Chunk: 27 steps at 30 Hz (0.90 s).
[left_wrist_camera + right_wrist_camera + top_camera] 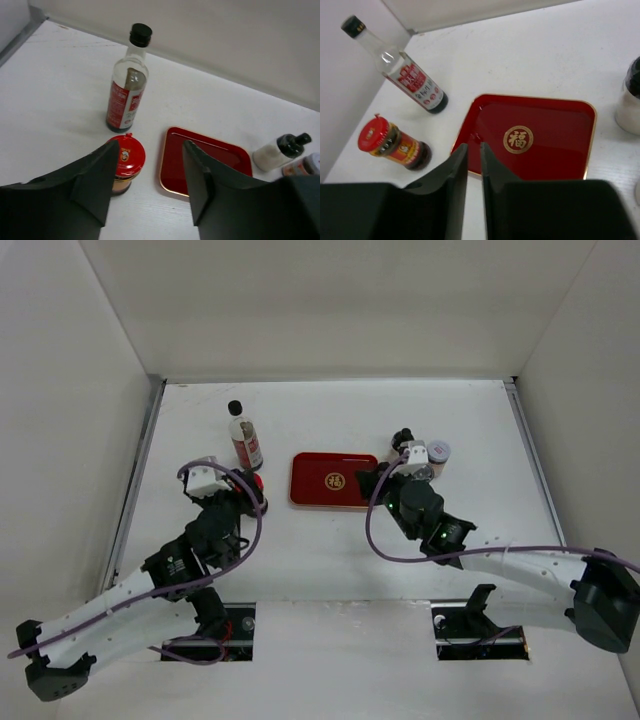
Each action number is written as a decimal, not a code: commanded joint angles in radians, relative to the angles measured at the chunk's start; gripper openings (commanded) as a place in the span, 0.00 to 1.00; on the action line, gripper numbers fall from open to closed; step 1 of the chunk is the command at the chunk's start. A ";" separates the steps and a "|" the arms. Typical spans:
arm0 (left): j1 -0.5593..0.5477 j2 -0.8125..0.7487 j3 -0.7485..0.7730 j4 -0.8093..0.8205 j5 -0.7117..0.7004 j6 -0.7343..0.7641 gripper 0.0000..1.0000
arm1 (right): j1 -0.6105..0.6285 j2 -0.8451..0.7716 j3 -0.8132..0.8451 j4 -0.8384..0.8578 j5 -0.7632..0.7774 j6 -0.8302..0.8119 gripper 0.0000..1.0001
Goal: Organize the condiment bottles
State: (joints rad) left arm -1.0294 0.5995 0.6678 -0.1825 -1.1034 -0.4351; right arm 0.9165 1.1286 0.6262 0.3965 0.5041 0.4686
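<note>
The tall slim clear bottle (243, 437) with a black cap and red-white label stands at the back left, also in the left wrist view (127, 85) and the right wrist view (405, 72). The red-capped jar (126, 160) stands just in front of it. My left gripper (150, 150) is open and empty, its left finger beside the jar, not around it. My right gripper (474, 147) is slightly open and empty, above the near edge of the red tray (535, 135). The black-capped beige bottle (403, 437) and pale-lidded jar (438, 451) stand right of the tray. The silver-lidded jar is mostly hidden by my right wrist.
The flat red tray (334, 480) with a gold emblem lies in the middle with nothing on it. White walls close off the back and both sides. The beige bottle also shows in the left wrist view (280, 150).
</note>
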 commanded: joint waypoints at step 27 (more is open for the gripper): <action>0.502 0.424 -0.040 -0.008 0.586 -0.110 0.91 | -0.014 0.118 -0.016 0.139 -0.049 -0.022 0.90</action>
State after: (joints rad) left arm -0.5545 1.0107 0.6384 -0.2695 -0.5705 -0.5529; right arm 0.9024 1.2442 0.5888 0.4805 0.4652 0.4511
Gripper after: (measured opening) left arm 0.914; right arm 0.896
